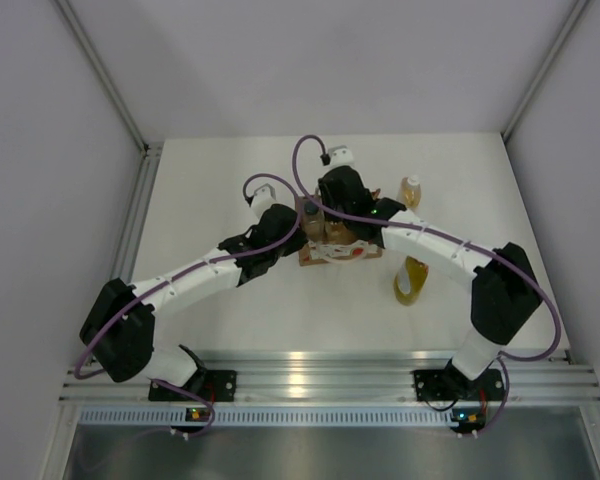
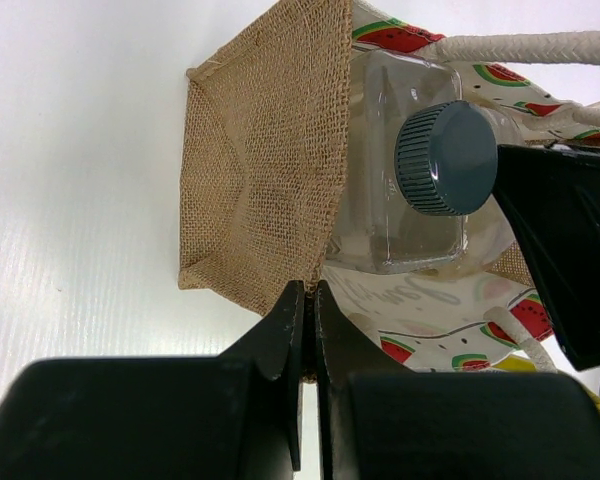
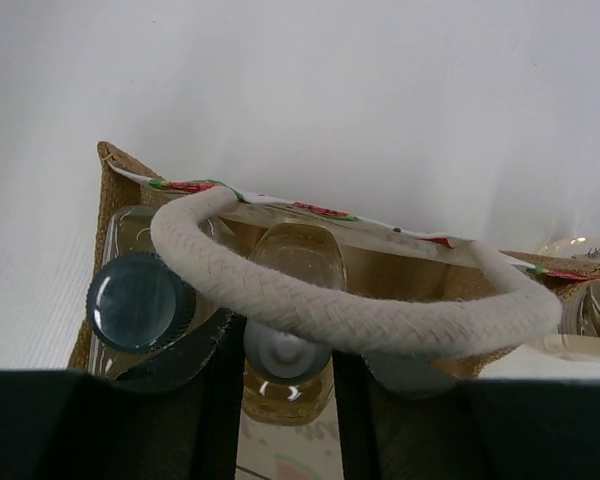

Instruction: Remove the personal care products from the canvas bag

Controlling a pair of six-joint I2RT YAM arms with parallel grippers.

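Left claw [image 2: 307, 300] pinches canvas bag [image 2: 260, 170] rim; right claw [image 3: 285, 345] clamps amber bottle [image 3: 300, 258] cap — white handle [image 3: 380, 322] just beside.

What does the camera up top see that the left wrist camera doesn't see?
Only the top camera shows the whole left arm and right arm. It also shows an amber bottle standing on the table, to the right of the canvas bag. Only the left wrist camera shows the left gripper pinched shut on the bag's woven edge. Both cameras show the canvas bag and the white table.
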